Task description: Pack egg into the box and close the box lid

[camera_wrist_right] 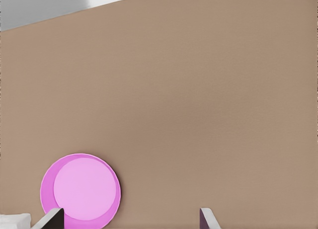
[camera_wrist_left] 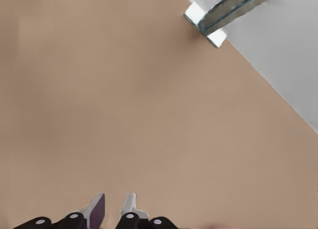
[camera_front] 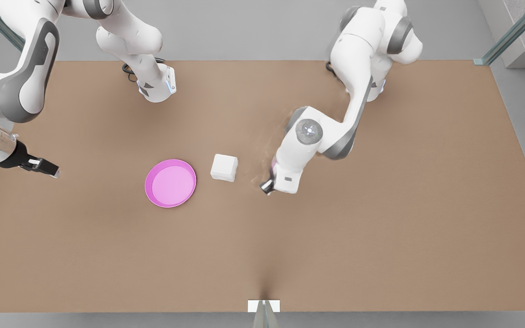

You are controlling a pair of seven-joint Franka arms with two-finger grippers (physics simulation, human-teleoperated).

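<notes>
Box (camera_front: 224, 167), one: white carton on the brown table (camera_front: 381, 228), just beside the pink plate (camera_front: 147, 184) on the front view's right, not touching it; in the right wrist view only a corner of it (camera_wrist_right: 14, 220) is in frame. Box lid (camera_front: 226, 162), one: lying flat on the carton, so the inside is hidden. Plate, one: holds nothing. Right gripper (camera_front: 267, 187), one: waiting at the table's edge on the front view's left, fingers spread wide, nothing held. Left gripper (camera_front: 50, 171), one: low over the table near the box, largely hidden under its own wrist, fingers drawn close, a slim gap between them, holding nothing
</notes>
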